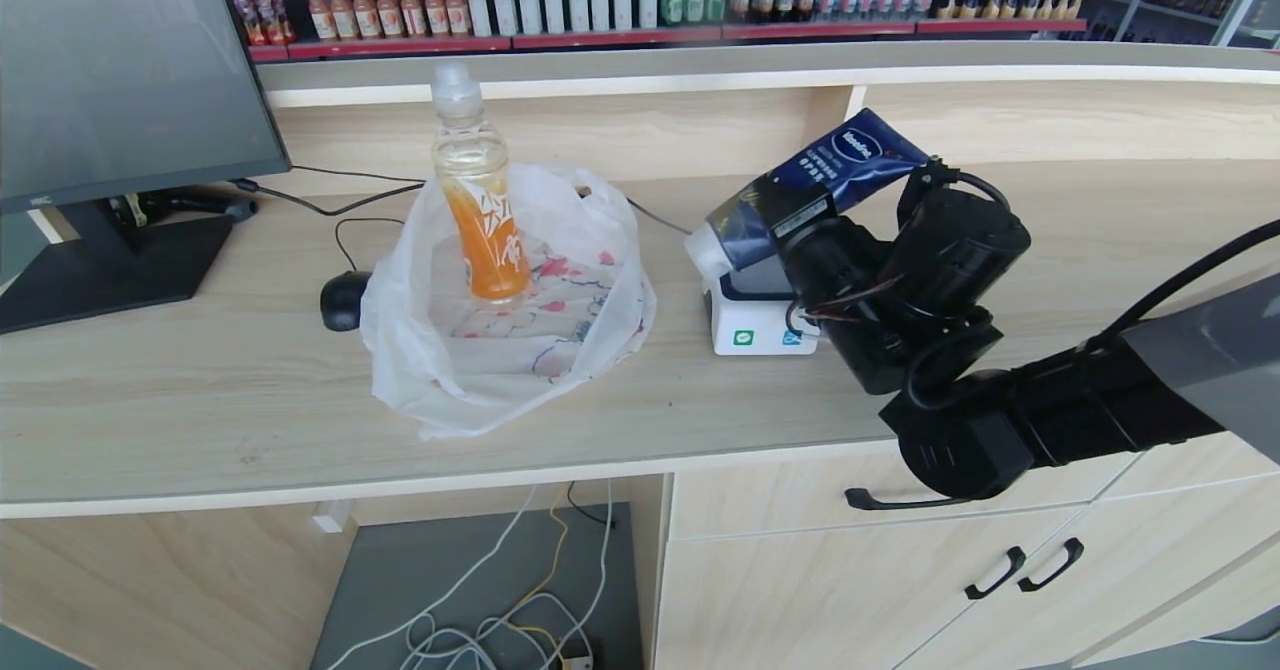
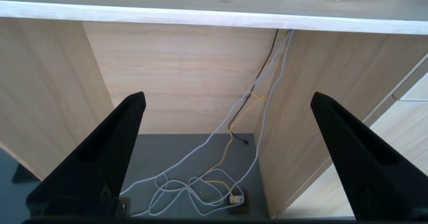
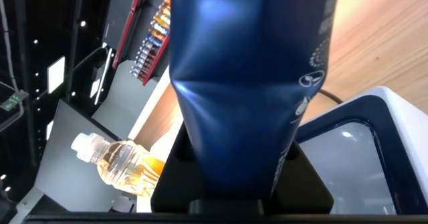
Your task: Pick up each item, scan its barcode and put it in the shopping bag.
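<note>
1. Our right gripper (image 1: 790, 240) is closed on the dark blue cream tube (image 1: 825, 175). The tube hangs tilted just above the white barcode scanner (image 1: 760, 328), with its cap end lowest.
2. A white label (image 1: 800, 216) on the tube faces upward, away from the scanner window. We judge that the wrist must roll until this label looks at the glass.
3. We should bring the tube near the window without touching it, and squeeze gently, because the tube looks soft.
4. The shopping bag (image 1: 610, 300) stands open beside the scanner with an orange drink bottle (image 1: 480, 210) inside. We should lower the tube next to the bottle, not onto it.
5. Our left gripper (image 2: 227, 97) is open in front of the counter (image 1: 200, 400) and holds nothing.
</note>
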Controlling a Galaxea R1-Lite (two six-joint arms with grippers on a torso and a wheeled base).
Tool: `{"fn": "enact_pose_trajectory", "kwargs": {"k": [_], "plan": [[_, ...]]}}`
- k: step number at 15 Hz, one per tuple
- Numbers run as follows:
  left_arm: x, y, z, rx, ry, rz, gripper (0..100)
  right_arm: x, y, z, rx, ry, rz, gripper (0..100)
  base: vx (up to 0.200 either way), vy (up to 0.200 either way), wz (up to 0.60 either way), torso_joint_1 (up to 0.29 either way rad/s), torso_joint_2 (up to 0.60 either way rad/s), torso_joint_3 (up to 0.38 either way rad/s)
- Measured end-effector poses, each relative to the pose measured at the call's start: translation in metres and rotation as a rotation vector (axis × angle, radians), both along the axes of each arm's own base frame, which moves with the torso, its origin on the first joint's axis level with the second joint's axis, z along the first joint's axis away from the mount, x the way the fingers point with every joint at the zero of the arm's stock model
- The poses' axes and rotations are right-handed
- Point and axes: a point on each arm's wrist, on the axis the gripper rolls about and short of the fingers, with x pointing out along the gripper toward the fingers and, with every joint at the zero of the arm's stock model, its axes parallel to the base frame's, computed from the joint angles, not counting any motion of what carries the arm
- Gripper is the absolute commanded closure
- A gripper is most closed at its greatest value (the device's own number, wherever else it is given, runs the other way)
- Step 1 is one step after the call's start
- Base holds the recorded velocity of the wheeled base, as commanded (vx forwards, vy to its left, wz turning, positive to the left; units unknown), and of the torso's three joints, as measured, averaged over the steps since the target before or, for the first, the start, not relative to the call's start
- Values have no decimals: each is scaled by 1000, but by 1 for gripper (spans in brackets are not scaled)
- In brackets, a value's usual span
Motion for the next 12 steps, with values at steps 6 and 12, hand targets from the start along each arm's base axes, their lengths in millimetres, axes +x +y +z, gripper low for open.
{"fn": "enact_pose_trajectory", "kwargs": {"k": [6, 12], "plan": [[0, 0, 0, 0, 0, 0, 0, 0, 0, 1, 8, -4, 0, 100, 0, 0, 0, 0, 0, 0], [0, 0, 0, 0, 0, 0, 0, -11, 4, 4, -11, -53, 6, 100, 0, 0, 0, 0, 0, 0]]}}
